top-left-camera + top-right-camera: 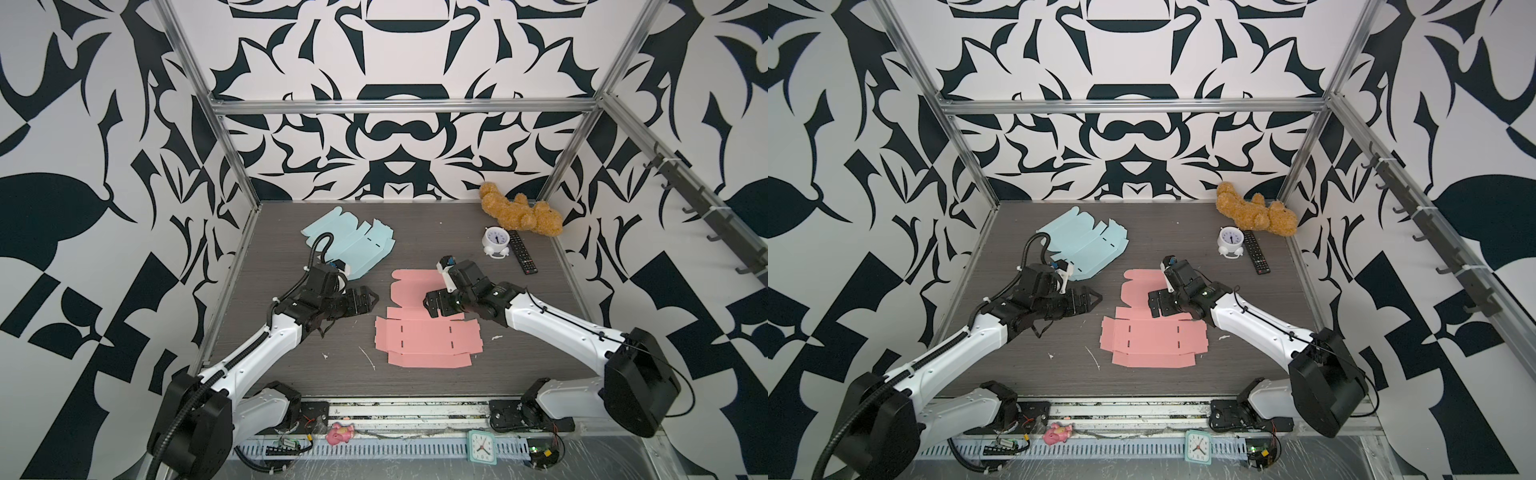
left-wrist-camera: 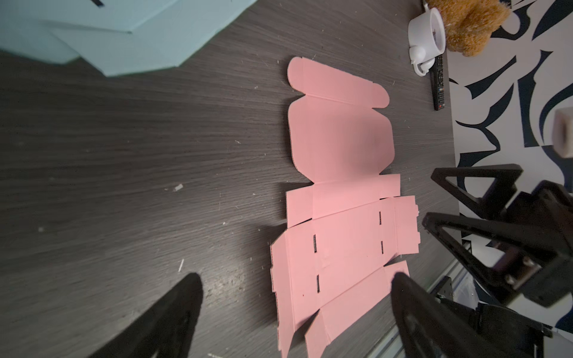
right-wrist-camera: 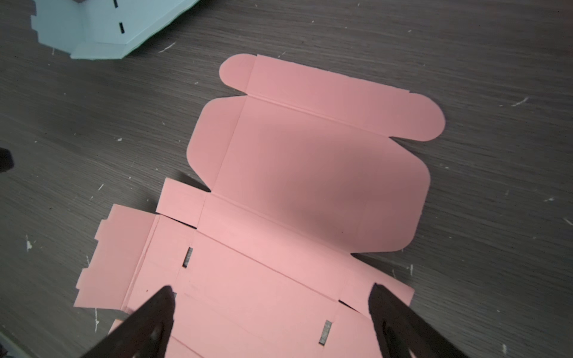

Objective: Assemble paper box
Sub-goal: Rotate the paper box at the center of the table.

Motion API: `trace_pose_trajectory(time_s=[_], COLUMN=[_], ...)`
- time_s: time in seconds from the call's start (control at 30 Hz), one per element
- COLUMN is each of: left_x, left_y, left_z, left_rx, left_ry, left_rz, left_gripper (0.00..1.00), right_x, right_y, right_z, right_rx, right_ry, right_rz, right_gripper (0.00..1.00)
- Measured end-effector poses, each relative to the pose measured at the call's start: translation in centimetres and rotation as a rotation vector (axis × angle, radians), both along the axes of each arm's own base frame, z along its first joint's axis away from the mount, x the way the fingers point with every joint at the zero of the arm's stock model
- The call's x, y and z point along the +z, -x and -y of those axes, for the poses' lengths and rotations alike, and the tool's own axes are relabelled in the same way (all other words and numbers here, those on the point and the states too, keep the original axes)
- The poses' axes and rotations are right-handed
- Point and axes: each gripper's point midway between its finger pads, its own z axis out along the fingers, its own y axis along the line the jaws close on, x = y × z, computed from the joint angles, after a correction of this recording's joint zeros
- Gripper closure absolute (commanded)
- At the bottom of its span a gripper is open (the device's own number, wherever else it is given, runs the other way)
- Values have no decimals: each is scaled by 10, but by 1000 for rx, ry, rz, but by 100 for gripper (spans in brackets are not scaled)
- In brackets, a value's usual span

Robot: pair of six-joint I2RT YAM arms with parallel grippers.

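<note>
- The dark wood-grain surface [image 1: 415, 232] carries everything. Its middle is given over to the task's sheet and the clutter sits at the far edges, which I judge is meant to give room for folding.
- The left arm [image 1: 257, 345] reaches in from the near left. The left jaws are wide apart and empty, turned sideways just beside the sheet's left edge, seemingly placed to take a side flap.
- The right arm [image 1: 552, 324] comes in from the near right. The right jaws, also wide apart and holding nothing, hang over the sheet about where lid meets base. Whether they touch the card I cannot tell.
- The pink box blank [image 1: 428, 336] lies flat in the middle of the surface, between the two arms and within reach of both.
  - No panel is folded up yet.
  - The far end is a broad lid panel with rounded corners and a tuck flap with rounded ears.
  - Nearer is a base panel pierced by four short slots, flanked by notched side flaps, and a long flap at the near edge.
  - Score lines show clearly, and the left side flap seems to lift slightly.
- A pale blue box blank [image 1: 353, 245] lies at the far left, well apart from the pink one, likely a spare.
- A brown teddy bear [image 1: 519, 212], a black remote control [image 1: 523, 251] and a white alarm clock [image 1: 495, 242] sit in the far right corner, out of the way.
</note>
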Motion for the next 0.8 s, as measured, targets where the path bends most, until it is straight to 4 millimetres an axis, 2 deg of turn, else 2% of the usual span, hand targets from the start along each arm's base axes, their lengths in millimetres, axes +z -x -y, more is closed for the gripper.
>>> trace_pose_trajectory(time_s=[0.2,0.43,0.67,0.8], left_x=[-14,-41,-60,-62], left_y=[22,46,56,58], left_z=[22,21,25,29], left_rx=[-71,-77,-69,-62], left_ry=[-7,-50,-97,-104], left_rz=[-50,-119,-165,-170], left_gripper=[21,31,46,55], right_x=[-18,-32,-31,-23], right_y=[23,34,33,34], right_z=[-11,-7,-8,-7], right_rx=[31,26,23,24], right_ry=[-20,-21,-37,-56], right_rz=[-60,-105,-91,-68], right_gripper=[0,0,1,1])
